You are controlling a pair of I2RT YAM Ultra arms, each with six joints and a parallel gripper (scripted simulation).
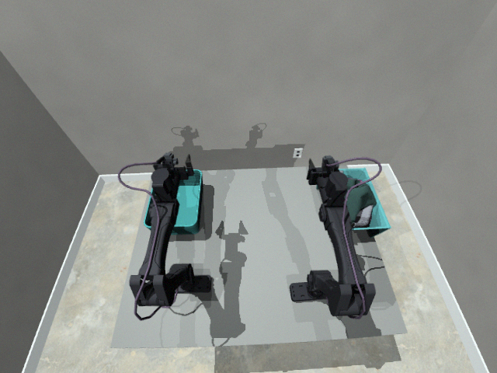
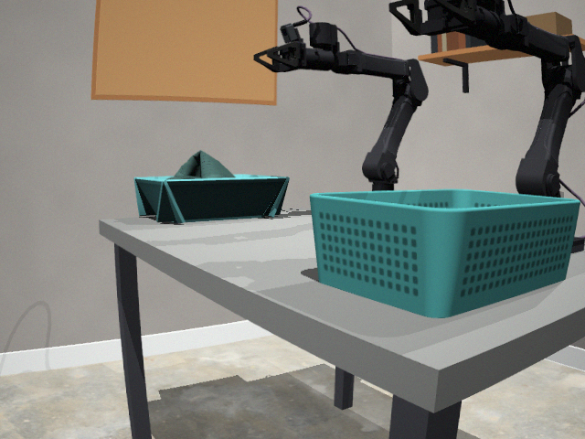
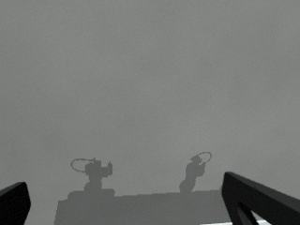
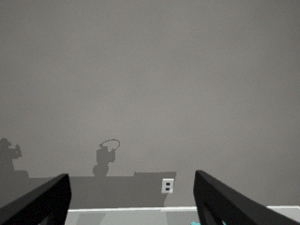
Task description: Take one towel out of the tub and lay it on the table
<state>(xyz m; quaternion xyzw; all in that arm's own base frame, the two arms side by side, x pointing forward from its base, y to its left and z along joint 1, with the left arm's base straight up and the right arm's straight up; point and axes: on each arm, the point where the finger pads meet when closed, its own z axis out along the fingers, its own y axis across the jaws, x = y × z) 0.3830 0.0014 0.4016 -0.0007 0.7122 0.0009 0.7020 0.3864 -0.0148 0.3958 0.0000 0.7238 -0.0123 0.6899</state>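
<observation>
The teal tub (image 1: 380, 217) (image 2: 227, 199) with slanted sides stands on the table at the right in the top view. A dark green towel (image 1: 358, 197) (image 2: 210, 165) lies in it and peaks above the rim. A pale grey and dark towel (image 1: 364, 215) shows beside it. A third towel cannot be made out. My right gripper (image 1: 320, 167) (image 2: 262, 58) (image 4: 133, 182) is open and empty, high up near the tub. My left gripper (image 1: 176, 163) (image 2: 409, 5) (image 3: 130, 187) is open and empty, high over the teal basket (image 1: 199, 188) (image 2: 368, 252).
The basket stands at the left in the top view, with the table (image 1: 245, 188) (image 2: 227, 283) between it and the tub. The arm bases (image 1: 200, 283) (image 1: 299, 291) sit on the near part. The wall stands behind the table's far edge.
</observation>
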